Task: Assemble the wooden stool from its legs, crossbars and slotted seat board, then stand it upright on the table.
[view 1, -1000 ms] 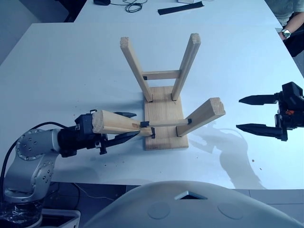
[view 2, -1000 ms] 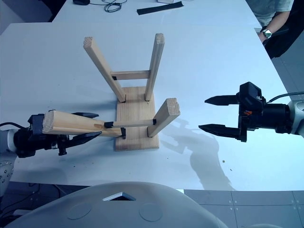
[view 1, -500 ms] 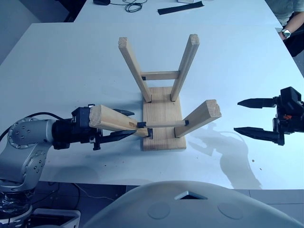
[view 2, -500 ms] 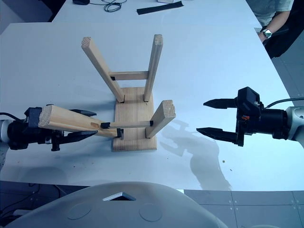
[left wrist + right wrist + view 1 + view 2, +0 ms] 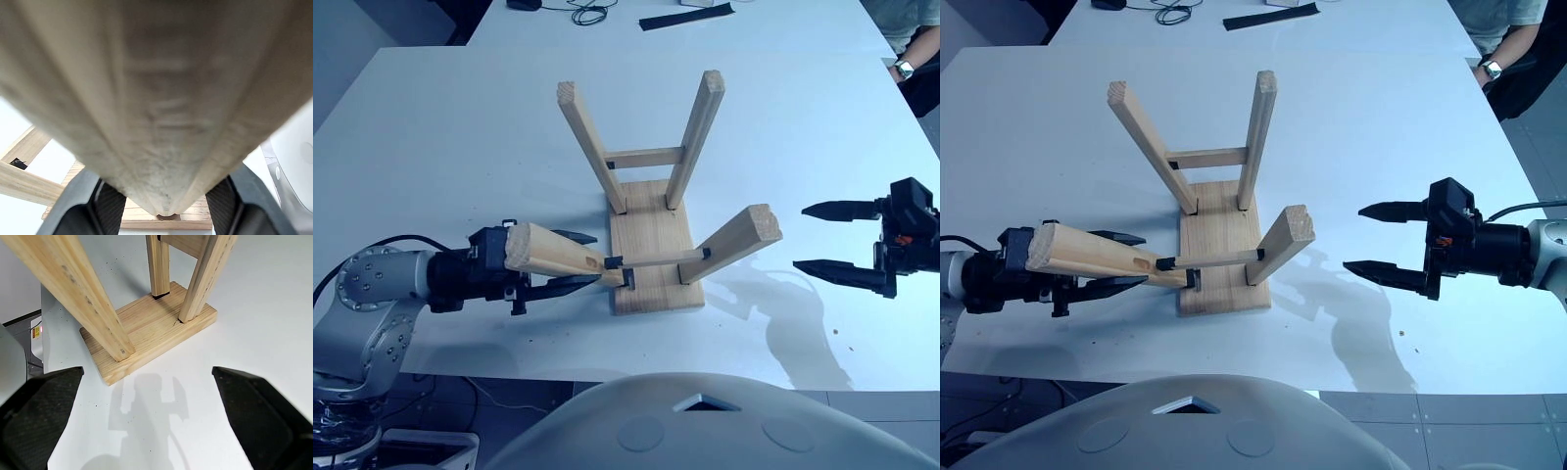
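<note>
The slotted seat board (image 5: pixel 651 227) lies flat on the white table (image 5: pixel 460 127). We see the far-left leg (image 5: pixel 592 147) and far-right leg (image 5: pixel 695 137) standing in it, joined by a crossbar (image 5: pixel 646 157). The near-left leg (image 5: pixel 553 257) and near-right leg (image 5: pixel 734 240) splay outward, a second crossbar (image 5: pixel 656 260) fixed only to the near-right one. Another table behind carries cables (image 5: pixel 587 12). The left gripper (image 5: pixel 595 258), arm low, clamps the near-left leg. The right gripper (image 5: pixel 800 236) hovers well apart, fingers spread.
</note>
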Robot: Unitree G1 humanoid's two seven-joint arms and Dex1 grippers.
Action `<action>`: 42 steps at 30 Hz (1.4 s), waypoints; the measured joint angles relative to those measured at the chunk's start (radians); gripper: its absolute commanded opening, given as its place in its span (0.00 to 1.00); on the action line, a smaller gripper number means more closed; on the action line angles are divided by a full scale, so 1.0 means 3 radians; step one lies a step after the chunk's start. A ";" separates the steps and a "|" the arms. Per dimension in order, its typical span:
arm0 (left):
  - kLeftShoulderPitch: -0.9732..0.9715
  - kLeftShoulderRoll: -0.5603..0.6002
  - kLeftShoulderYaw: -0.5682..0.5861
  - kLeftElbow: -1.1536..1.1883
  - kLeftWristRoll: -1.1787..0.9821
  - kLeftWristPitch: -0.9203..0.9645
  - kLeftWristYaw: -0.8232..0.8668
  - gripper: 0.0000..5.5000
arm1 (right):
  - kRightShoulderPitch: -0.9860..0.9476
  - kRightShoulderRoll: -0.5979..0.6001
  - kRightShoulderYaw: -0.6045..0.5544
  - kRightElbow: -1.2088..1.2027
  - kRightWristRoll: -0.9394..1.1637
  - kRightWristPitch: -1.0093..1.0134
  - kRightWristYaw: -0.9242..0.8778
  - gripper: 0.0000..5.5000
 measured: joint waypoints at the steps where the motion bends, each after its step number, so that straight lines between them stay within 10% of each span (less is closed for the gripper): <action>1: -0.0002 0.0000 -0.0002 -0.0001 -0.0006 0.0001 0.0003 0.37 | -0.0001 0.0002 0.0000 -0.0002 0.0002 0.0000 -0.0004 0.88; 42: 0.0074 -0.0235 -0.0193 -0.0180 0.0066 -0.0016 0.0215 0.37 | -0.0095 0.0094 0.0139 -0.0017 -0.0017 -0.0037 -0.0084 0.88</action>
